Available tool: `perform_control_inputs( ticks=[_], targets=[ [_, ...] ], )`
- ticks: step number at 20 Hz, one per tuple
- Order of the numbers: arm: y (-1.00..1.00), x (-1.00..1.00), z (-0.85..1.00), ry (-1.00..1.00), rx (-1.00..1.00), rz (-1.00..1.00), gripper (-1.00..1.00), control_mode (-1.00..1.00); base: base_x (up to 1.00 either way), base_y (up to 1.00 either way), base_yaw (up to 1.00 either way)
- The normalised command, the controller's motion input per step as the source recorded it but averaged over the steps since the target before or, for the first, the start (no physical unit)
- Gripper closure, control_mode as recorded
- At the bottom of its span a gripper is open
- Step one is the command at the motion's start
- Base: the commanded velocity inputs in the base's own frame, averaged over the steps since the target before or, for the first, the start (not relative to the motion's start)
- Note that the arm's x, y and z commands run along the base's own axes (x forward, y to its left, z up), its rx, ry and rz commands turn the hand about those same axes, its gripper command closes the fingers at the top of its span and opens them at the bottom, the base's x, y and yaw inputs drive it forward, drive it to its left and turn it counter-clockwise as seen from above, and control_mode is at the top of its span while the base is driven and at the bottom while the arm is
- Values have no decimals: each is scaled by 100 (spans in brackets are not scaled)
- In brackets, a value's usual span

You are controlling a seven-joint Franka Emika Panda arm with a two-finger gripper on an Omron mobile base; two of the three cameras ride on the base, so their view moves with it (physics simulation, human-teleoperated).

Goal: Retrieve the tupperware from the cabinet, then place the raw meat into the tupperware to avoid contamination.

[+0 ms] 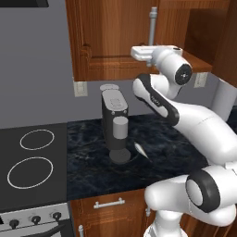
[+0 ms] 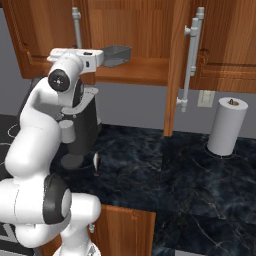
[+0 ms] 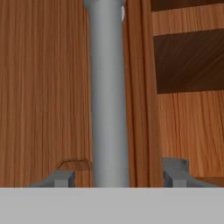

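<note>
The gripper [image 3: 117,178], jaws spread, straddles without gripping the vertical silver bar handle [image 3: 109,87] of the reddish-brown wooden wall cabinet [image 1: 111,32]. The step appears to be reaching the cabinet handle; next, the jaws must close.

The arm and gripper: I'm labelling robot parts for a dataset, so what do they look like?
The arm is glossy white, built of rounded tubular segments with dark, near-black bands and round caps at the joints. Its hand is a flat white block. The gripper ends in two small grey, blocky finger tips. No cables are visible.
</note>
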Motion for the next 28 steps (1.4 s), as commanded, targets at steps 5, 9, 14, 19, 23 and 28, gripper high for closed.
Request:
perform_control_inputs(
  ticks=[5,9,14,19,23,28],
  targets=[
    [40,-38,13,1,-2,-5,100,-100,0,0,0],
    [41,-40,18,5,-3,-4,100,-100,0,0,0],
    [43,-36,20,12,-5,-1,100,-100,0,0,0],
    [51,-34,22,17,-7,0,100,-100,0,0,0],
    [57,-38,11,16,-9,0,100,-100,0,0,0],
    [62,-43,0,8,-11,0,100,-100,0,0,0]
  ],
)
